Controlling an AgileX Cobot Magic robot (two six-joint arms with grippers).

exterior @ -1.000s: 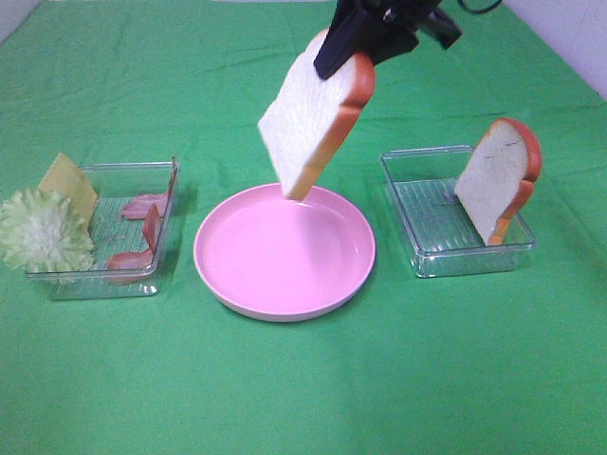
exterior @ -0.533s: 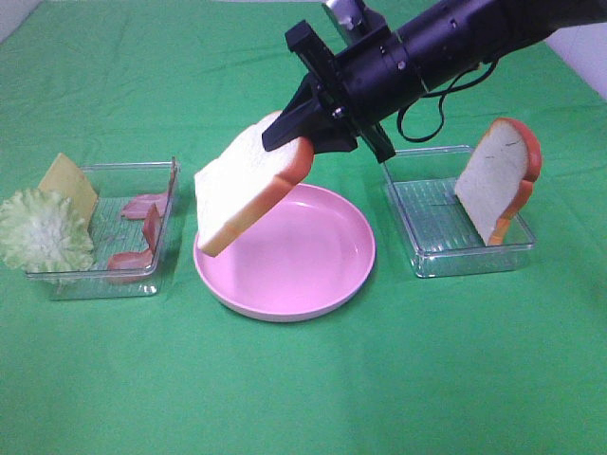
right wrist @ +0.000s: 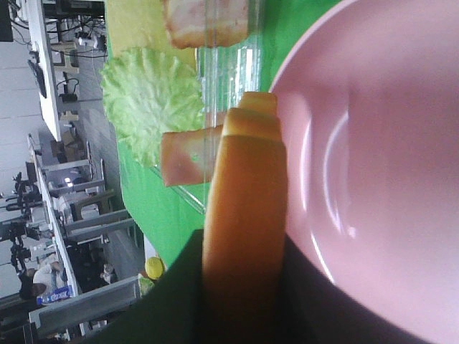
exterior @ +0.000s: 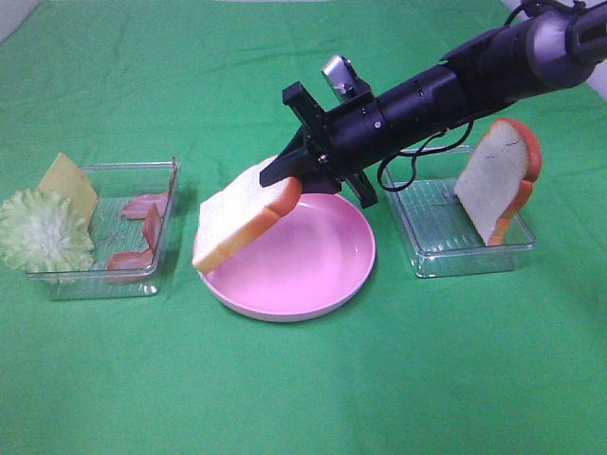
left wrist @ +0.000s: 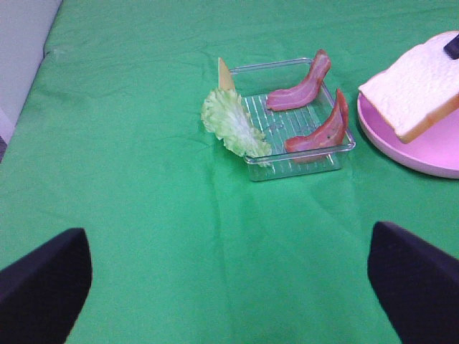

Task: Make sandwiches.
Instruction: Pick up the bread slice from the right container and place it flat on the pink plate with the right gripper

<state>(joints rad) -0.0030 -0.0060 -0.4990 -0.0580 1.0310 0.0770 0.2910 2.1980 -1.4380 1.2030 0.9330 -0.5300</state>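
Bread slice [exterior: 237,218], R gripper [exterior: 290,180]: long axis down-left, maybe touching plate [exterior: 285,313].

Light was bright and even, with soft shadows.
Glare streaked the pink plate [right wrist: 337,165]; the close bread slice [right wrist: 244,215] looked blurred.

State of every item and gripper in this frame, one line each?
held bread: tilted over plate left rim, clamped by right gripper
other bread: standing on edge in right tray
plate: nothing lying in it
lettuce: leaning at left tray end
cheese: upright beside lettuce
bacon: in left tray
left gripper: open, empty
right gripper: shut on held bread
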